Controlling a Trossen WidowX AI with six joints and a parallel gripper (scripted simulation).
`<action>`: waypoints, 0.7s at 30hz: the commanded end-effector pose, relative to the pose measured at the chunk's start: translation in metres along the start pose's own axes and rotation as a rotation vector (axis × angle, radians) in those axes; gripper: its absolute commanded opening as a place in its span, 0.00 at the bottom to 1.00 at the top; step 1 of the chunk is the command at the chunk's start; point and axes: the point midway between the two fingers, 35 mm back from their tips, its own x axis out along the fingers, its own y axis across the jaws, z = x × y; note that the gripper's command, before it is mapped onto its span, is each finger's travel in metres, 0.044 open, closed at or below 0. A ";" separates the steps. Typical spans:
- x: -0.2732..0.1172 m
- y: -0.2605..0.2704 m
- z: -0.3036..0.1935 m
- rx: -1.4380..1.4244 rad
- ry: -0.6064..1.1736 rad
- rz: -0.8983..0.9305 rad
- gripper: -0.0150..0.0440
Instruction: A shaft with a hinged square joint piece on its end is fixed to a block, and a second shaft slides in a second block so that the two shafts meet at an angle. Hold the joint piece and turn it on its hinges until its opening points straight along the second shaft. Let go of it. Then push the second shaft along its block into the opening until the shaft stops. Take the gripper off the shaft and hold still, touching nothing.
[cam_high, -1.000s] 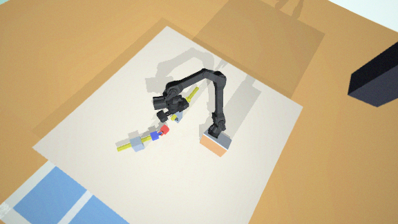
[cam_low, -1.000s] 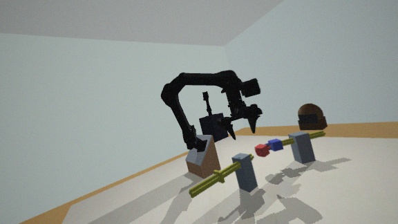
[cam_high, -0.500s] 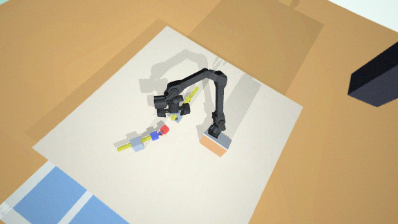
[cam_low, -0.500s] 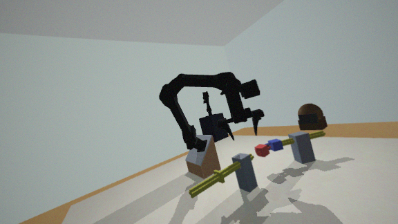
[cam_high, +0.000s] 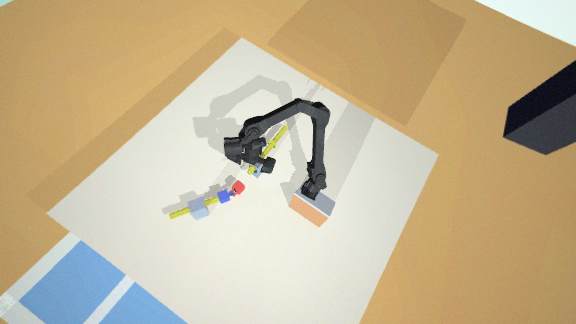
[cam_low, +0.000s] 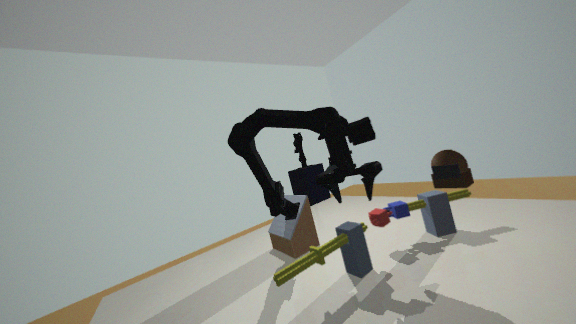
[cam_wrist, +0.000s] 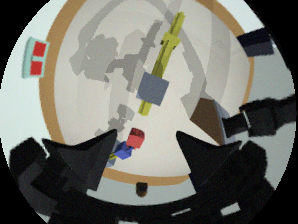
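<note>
The red joint piece (cam_high: 238, 187) (cam_low: 379, 217) (cam_wrist: 135, 138) hangs on a blue hinge part (cam_high: 223, 196) (cam_low: 399, 209) (cam_wrist: 123, 150) at the end of the first yellow shaft (cam_high: 212, 201) (cam_low: 416, 205), held in a grey block (cam_high: 198, 208) (cam_low: 440, 215). Its darker face turns toward the second shaft (cam_high: 280, 134) (cam_low: 295, 269) (cam_wrist: 161, 61); exact alignment is unclear. That shaft, with a collar (cam_low: 318, 254) (cam_wrist: 170, 40), passes through its block (cam_high: 256, 171) (cam_low: 356, 252) (cam_wrist: 152, 89). A gap separates its end from the red piece. My gripper (cam_low: 355, 200) is open and empty, above the second block's area, touching nothing.
The arm's orange-sided base (cam_high: 308, 210) (cam_low: 296, 240) stands beside the shafts. A dark box (cam_low: 309, 184) and a brown domed object (cam_low: 449, 165) show behind in the exterior view. The arm's shadows fall across the pale table top (cam_high: 280, 265).
</note>
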 end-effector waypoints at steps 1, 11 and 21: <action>0.004 -0.002 0.001 0.131 0.007 -0.005 1.00; 0.007 -0.002 0.002 0.371 0.018 -0.003 1.00; 0.039 0.000 0.003 0.371 0.020 -0.001 1.00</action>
